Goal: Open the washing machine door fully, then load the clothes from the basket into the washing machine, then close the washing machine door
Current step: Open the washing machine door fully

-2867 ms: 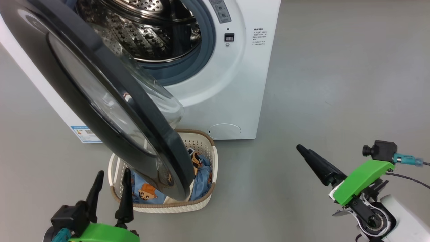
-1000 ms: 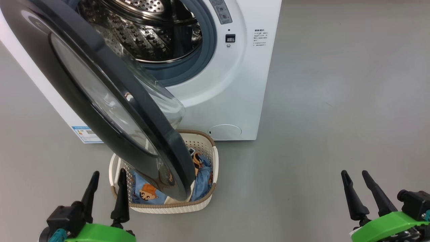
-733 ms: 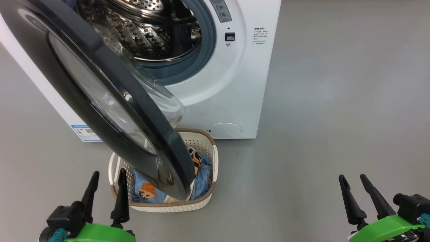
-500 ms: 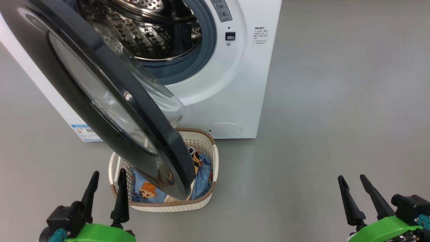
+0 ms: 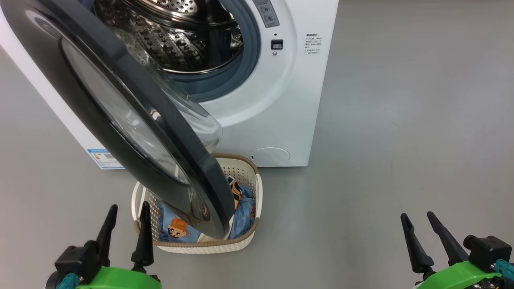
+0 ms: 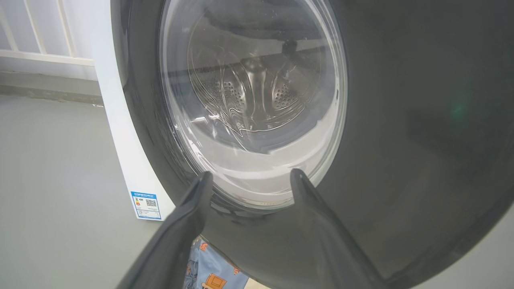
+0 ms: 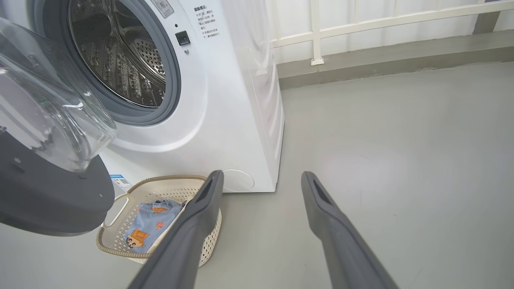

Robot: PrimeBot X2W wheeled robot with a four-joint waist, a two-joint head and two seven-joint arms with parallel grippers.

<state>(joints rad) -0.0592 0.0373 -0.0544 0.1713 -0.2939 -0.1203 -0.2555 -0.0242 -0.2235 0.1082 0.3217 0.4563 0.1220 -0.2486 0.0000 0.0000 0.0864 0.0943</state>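
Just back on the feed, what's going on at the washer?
The round black-ringed glass door of the white front-loading washing machine stands swung open, overhanging the small cream plastic basket on the grey floor. The light blue printed clothes lie in that basket; the steel drum looks empty. Both grippers are open and hold nothing: the left gripper sits beside the basket, the right gripper off to the right over the floor.
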